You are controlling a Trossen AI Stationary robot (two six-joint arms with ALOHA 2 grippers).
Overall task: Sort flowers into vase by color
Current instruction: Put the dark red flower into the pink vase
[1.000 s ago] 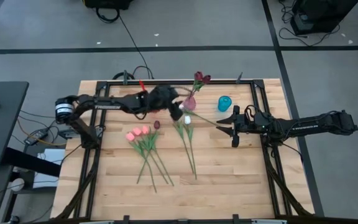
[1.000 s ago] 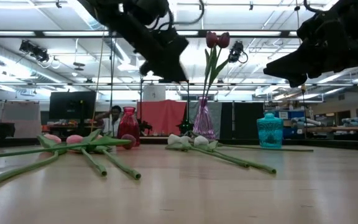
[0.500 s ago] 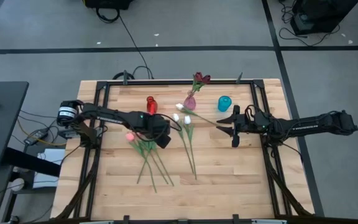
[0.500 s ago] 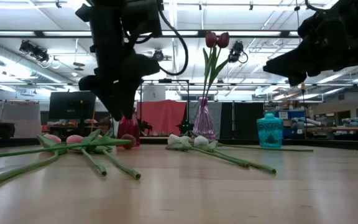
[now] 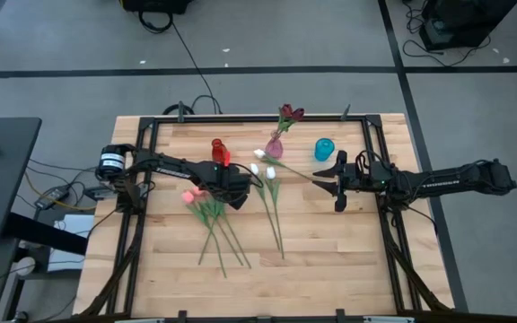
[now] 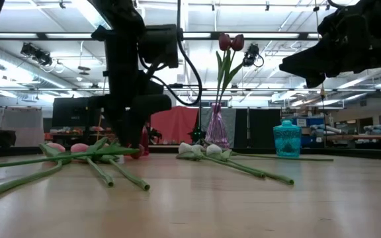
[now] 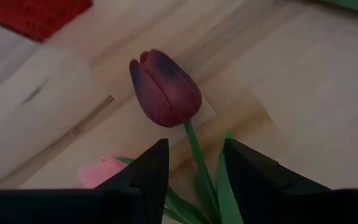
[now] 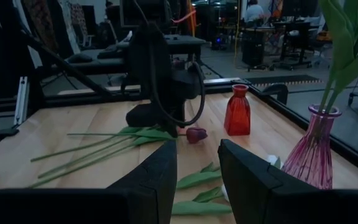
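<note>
The purple vase is holding two dark red tulips; the red vase and blue vase are showing nothing inside. My left gripper is hanging released over the dark red tulip lying on the surface, its stem running between my fingers, a closeness my left wrist view is showing. Pink tulips and white tulips are lying nearby. My right gripper is waiting released near the blue vase.

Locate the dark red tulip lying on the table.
In the high view the dark red tulip lies left of centre, under the left end effector, between the red vase and the pink tulips.
</note>
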